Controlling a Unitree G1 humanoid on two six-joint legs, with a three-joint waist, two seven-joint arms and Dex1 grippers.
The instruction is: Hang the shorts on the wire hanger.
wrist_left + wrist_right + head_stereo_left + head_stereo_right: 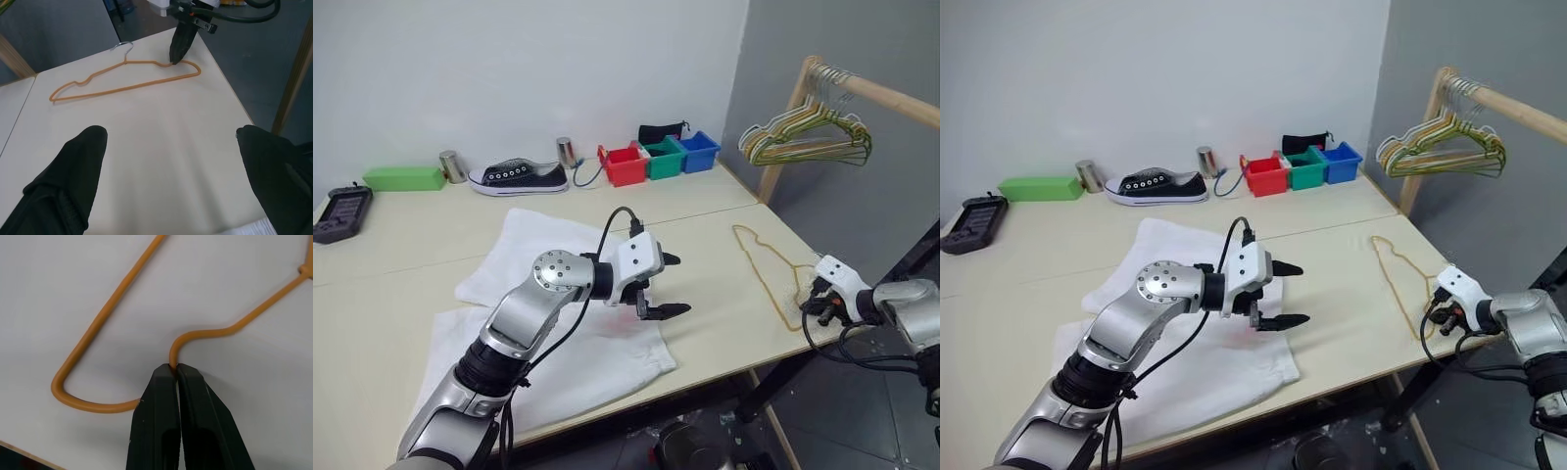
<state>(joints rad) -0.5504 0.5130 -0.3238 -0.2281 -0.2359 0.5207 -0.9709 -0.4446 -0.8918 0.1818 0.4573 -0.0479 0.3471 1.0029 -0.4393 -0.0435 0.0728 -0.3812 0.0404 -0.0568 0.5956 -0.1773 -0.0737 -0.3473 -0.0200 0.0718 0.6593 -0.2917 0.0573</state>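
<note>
**Right gripper clamped on the wire hanger at the counter's edge**

The wire hanger [766,262] lay flat on the pale counter [705,220], near its right edge, hook pointing toward that edge. The right gripper [176,368] had its two black fingers pressed together on the wire, at the bend in the hanger's near shoulder close to the rounded corner. The shorts [558,294] were spread white and rumpled on the counter's near left part, well apart from the hanger, a faint pink mark showing by the waistband. The left gripper [664,286] hung just above the shorts' right side, its fingers spread wide and holding nothing. Along the far wall stood a black sneaker [519,177] and red, green and blue bins [658,158].
</note>
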